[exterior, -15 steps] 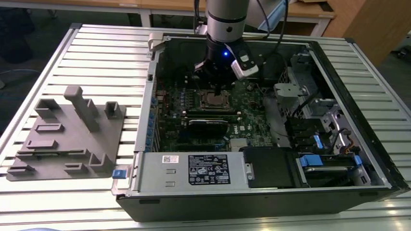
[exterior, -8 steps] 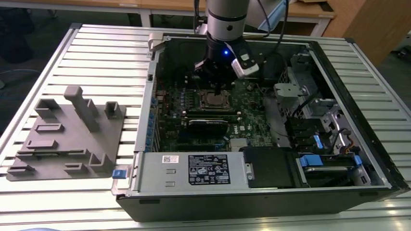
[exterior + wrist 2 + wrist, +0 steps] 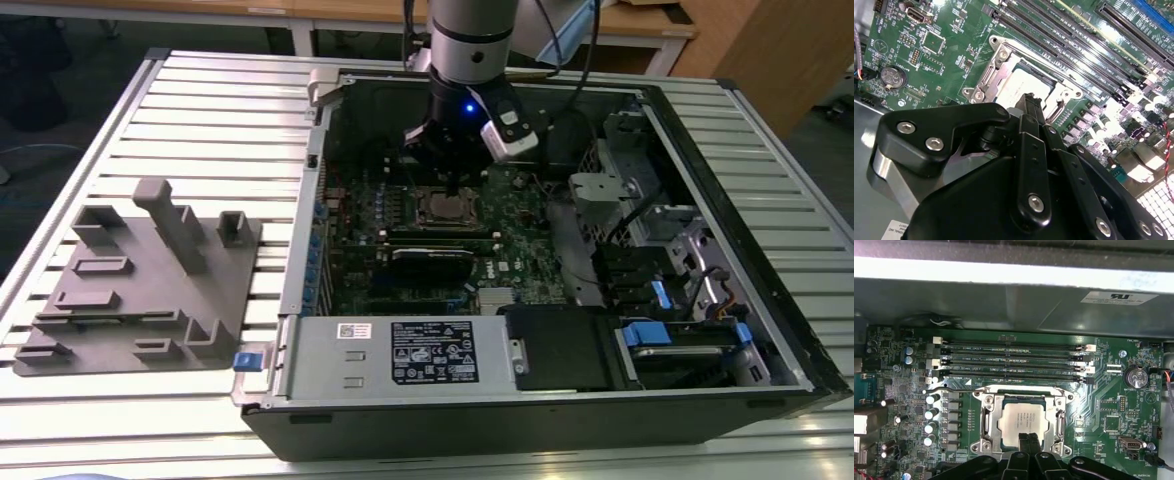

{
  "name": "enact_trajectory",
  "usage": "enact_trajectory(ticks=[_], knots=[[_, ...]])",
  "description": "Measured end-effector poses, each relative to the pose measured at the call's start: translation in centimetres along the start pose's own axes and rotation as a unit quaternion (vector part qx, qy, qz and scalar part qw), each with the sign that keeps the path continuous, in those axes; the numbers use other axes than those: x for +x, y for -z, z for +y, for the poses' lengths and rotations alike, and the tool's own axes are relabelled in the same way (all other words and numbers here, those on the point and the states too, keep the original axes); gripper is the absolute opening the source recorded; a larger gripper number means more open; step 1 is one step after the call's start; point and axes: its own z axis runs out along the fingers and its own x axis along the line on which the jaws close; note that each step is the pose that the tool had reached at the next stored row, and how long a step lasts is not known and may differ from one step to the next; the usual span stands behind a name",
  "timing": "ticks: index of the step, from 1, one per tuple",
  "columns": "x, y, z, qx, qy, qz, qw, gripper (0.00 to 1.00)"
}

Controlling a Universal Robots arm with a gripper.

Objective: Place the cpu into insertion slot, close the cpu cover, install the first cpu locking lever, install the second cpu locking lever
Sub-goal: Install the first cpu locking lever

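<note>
Dull silver metal marks the cpu, which lies flat in the insertion slot on the green board. The cpu cover is a grey metal frame lying down around it, and the chip's top shows through the cut-out. In both wrist views the gripper hangs directly over the edge of the cpu farthest from the long memory slots. Its black fingers are pressed almost together with only a thin dark line between them, and nothing is visible in their grasp. The tips overlap the chip's edge in the first wrist view. Whether they touch the metal or stop just above it I cannot tell. In the second wrist view the gripper hides one corner of the cpu, and the rest of the chip lies beyond the tips, outside the jaws. A thin metal lever sticks out past the corner of the socket next to the memory slots. A round coin battery sits well apart on the board. In the exterior view the arm comes down from the upper middle of the frame into the open computer case. There the gripper is just above the cpu. The case rests on a slatted table, and a grey holder sits at the frame's left.
</note>
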Motion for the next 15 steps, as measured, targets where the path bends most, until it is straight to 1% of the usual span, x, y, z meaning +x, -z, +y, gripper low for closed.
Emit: enact_trajectory(ticks=[4,15], knots=[[-0.01,0.24,0.01,-0.0001,0.000,-0.0001,1.00000,0.11],[-0.02,0.58,0.01,0.0000,0.000,0.0000,1.00000,0.11]])
